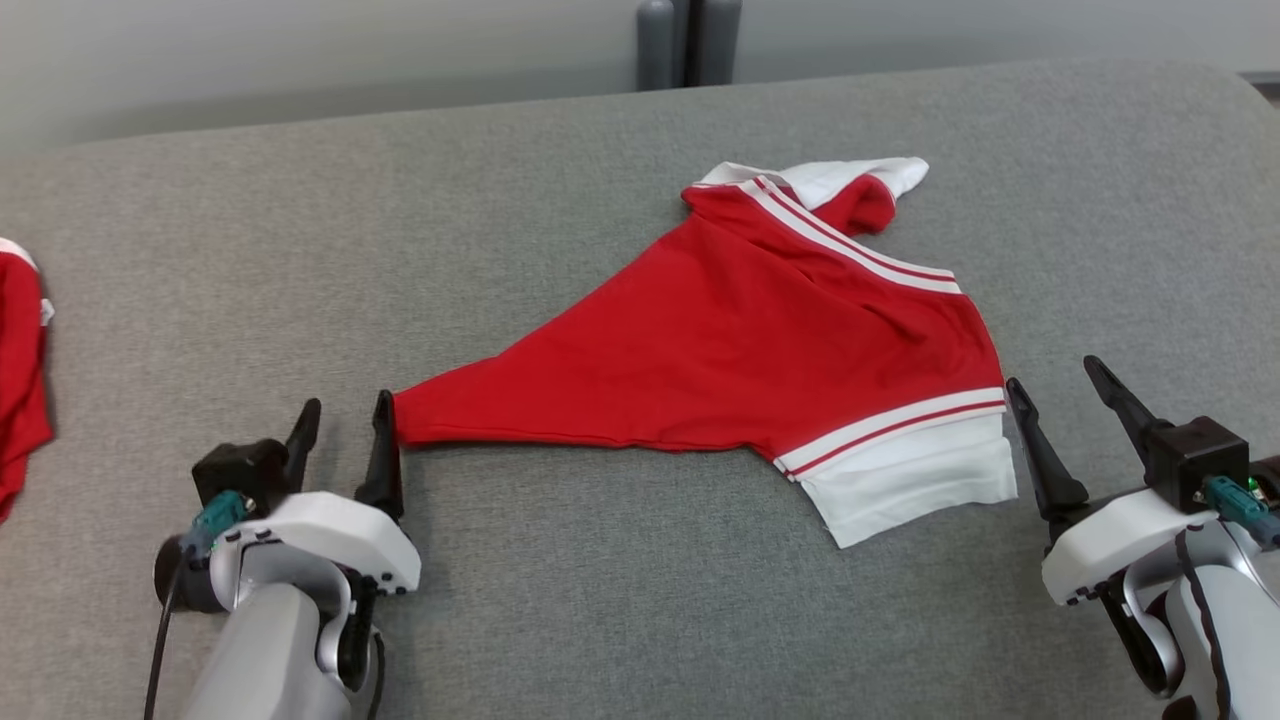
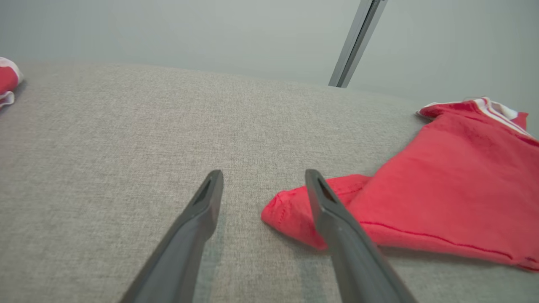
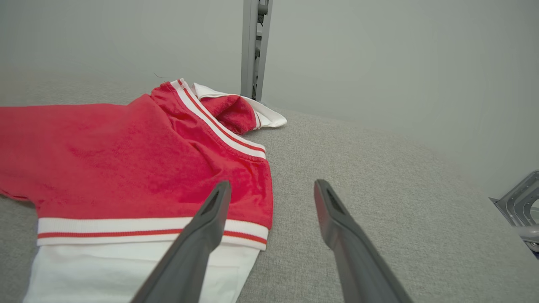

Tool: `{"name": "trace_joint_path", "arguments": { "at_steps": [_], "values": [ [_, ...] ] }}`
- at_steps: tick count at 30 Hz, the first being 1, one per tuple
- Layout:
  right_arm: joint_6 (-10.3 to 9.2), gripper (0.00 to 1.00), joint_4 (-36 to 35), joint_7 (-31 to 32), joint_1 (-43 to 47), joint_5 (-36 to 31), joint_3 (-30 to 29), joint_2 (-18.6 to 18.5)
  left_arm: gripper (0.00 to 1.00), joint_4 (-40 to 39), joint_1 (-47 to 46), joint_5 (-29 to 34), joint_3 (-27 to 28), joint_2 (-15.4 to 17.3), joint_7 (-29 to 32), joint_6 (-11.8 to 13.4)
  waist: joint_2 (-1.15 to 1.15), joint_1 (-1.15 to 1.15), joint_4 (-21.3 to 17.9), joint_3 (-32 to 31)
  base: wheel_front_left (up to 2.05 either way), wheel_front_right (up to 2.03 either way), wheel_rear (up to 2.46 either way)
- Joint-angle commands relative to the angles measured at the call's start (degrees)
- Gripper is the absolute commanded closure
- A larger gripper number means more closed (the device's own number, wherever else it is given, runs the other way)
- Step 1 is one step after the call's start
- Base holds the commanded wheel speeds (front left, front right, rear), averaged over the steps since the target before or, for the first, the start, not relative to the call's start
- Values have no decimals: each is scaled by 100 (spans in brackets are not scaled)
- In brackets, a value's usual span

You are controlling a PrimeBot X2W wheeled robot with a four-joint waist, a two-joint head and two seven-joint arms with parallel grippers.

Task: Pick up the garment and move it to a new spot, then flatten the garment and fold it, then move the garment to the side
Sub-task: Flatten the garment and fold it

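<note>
Two garments: a red cloth garment with white striped bands and a second red garment; one grey fabric surface; two grippers, left gripper and right gripper

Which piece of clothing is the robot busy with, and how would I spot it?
On the grey surface, between the left gripper and the right gripper, lies the garment, red and spread out. Unlike the red cloth at the left edge, it ends in a wide white band with stripes.

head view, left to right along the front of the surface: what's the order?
red cloth at the left edge → left gripper, open → garment → right gripper, open
</note>
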Motion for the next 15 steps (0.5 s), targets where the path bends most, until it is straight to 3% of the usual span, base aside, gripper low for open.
{"name": "trace_joint_path", "arguments": {
  "at_steps": [1, 8, 9, 11, 14, 15],
  "values": [
    [-2, 0, -2, -26, -78, 7, -20, -14, 0, 107, -172, 88, 61, 33, -2, 36, 0, 0, -112, 127, 0, 0, 0],
    [-2, 0, 10, -26, -167, 1, -54, 23, 0, 1092, -570, 544, -135, 93, 7, -1, 0, 0, -208, 255, 0, 0, 0],
    [-2, 0, 11, -26, -167, -1, -61, 27, 30, 1263, -546, 583, -173, 74, 8, 52, 0, 0, -207, 242, 0, 0, 0],
    [-2, 0, 11, -26, -145, -3, -79, 40, 100, 1427, -538, 559, -187, 54, 19, 78, 0, 0, -186, 203, 0, 0, 0],
    [-2, 0, -8, -26, -83, 11, -91, 88, 100, 1257, -519, 434, -67, 51, 7, 129, 0, 0, -107, 99, 0, 0, 0],
    [-2, 0, 4, -26, -33, 52, -117, 114, 100, 841, -428, 374, 83, 46, -3, 194, 0, 0, -26, 1, 0, 0, 0]
  ]
}}
